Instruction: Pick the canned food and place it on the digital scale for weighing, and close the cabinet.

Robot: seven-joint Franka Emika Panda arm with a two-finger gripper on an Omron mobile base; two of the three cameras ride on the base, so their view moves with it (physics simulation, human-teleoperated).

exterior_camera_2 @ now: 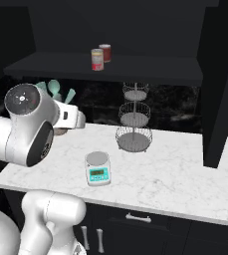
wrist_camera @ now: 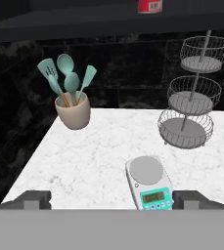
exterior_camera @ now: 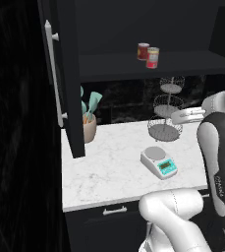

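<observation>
The canned food (exterior_camera: 153,57) (exterior_camera_2: 97,59) stands on the open cabinet's shelf, red with a yellowish band, in front of a plainer red can (exterior_camera: 143,50) (exterior_camera_2: 105,52). The digital scale (exterior_camera: 159,162) (exterior_camera_2: 97,168) (wrist_camera: 149,183) sits on the white marble counter with nothing on its plate. My gripper (wrist_camera: 112,200) is open, its tips wide apart, hovering above the counter's front and looking down at the scale. The cabinet (exterior_camera: 70,74) is open, with its left door swung out and its right door (exterior_camera_2: 217,84) also out. A red can (wrist_camera: 149,5) peeks at the top of the hand view.
A three-tier wire basket stand (exterior_camera: 166,109) (exterior_camera_2: 134,119) (wrist_camera: 191,100) stands behind the scale. A beige pot of teal utensils (exterior_camera: 88,123) (wrist_camera: 73,110) sits at the back left, by the open left door. Black drawers (exterior_camera_2: 140,219) run under the counter.
</observation>
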